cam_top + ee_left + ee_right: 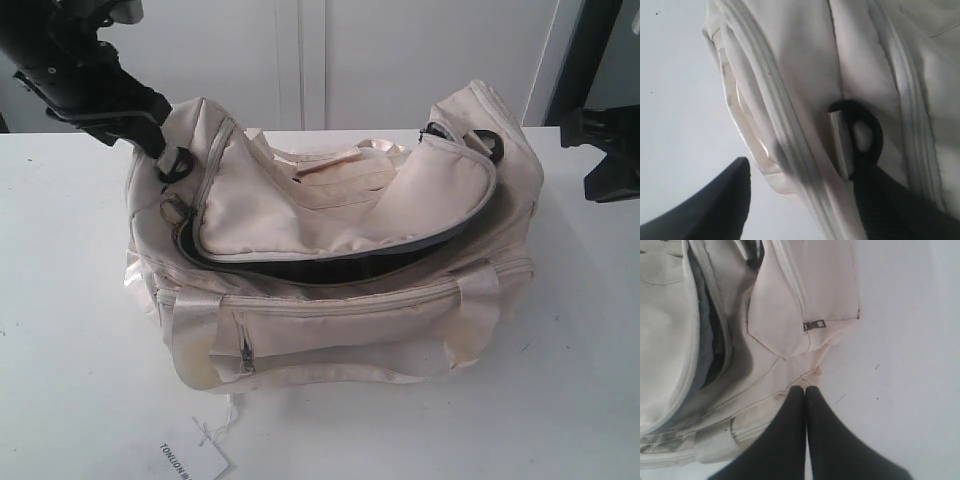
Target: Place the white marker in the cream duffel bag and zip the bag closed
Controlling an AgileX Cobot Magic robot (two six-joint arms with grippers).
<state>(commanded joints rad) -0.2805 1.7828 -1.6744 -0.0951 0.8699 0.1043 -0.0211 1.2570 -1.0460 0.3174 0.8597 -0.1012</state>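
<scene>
Cream duffel bag (340, 335) on the white surface (70, 350), with both arms beside it. The left tool (157, 140) met the bag's near end, just beside a black strap ring (876, 131). One dark finger (715, 207) of this tool stood clear of the fabric over the bare surface. The other side of the tool merged with dark material below the ring, so it could not be told whether this tool gripped the bag or stood open. The right tool (805, 388) had its two fingers pressed together with nothing between them. From its wrist camera its tips sat at the edge of the bag's far end, near a small side-pocket zip pull (814, 325). The exterior view showed that arm apart from the bag. The main zip was undone and the top flap (330, 205) lay loose over a dark opening (300, 270), which lay between the two tools. The white marker was not visible in any view. A paper tag (190, 460) lay on the surface, well away from both tools.
</scene>
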